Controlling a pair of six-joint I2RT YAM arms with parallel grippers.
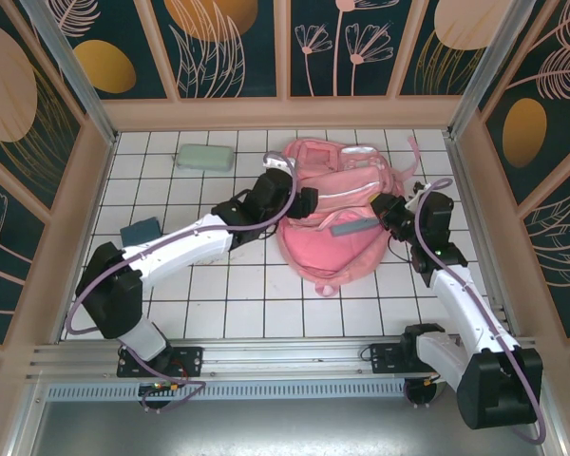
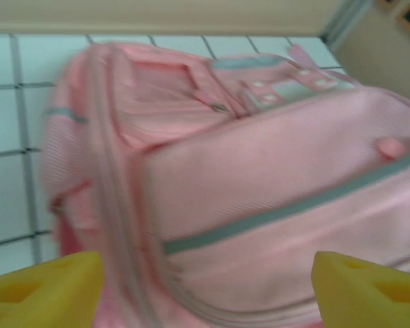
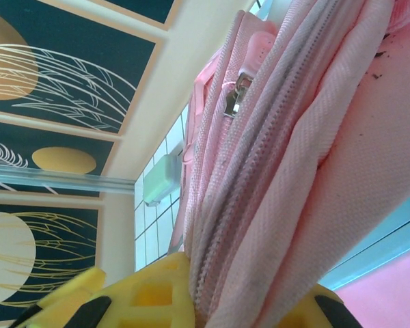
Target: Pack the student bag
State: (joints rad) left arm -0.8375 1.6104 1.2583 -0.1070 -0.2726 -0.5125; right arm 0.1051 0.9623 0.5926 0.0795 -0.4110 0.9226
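Far left on the white tiled worktop (image 1: 171,304): a small dark teal flat item (image 1: 141,230) lies just beside the left forearm. A sweep of that arm could knock it.

Rear left: the mint-green oblong pencil case (image 1: 204,157) sits well apart from the bag. Any reach for it takes the left arm away from the bag.

Left end effector (image 2: 205,301): yellow fingers (image 2: 44,290) spread wide, gripping nothing, poised at the bag's left flank. The wrist picture is blurred, so contact cannot be confirmed.

Large pink fabric backpack (image 1: 328,252): lies flat, front pockets up, right of centre towards the rear wall.

Right end effector (image 3: 232,304): pressed together on a fold of the backpack's fabric beside a zip line.

Findings: the bag is held on one side only. The right end effector already holds the front panel up, with the compartment open. The pinch is on thin, folded cloth and may slip out. If the left end effector closes blind, it may catch a strap or pocket rather than the opening
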